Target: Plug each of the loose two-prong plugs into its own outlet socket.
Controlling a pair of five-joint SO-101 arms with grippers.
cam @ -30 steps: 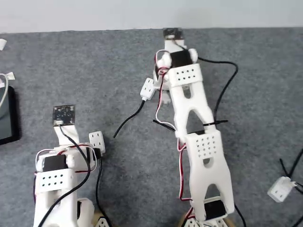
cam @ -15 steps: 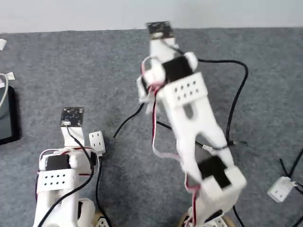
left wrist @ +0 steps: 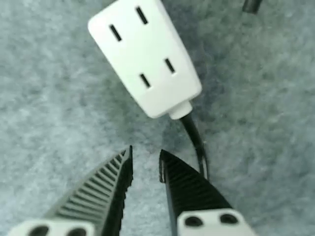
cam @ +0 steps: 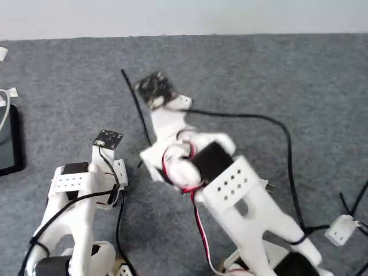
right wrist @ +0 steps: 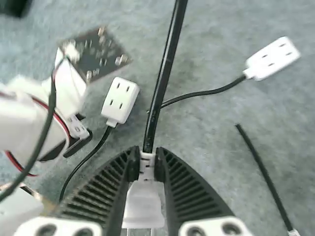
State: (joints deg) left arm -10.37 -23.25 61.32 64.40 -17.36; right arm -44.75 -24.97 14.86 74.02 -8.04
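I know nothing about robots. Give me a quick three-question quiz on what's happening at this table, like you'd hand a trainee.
1. True or false: the right claw is shut on a white plug with a black cord.
2. What lies on the grey surface close to the tips of the left claw? A) a white outlet socket B) a screwdriver C) a red cup
3. Fill in: the left claw is holding ____.

Key: 1 true; 2 A; 3 nothing.
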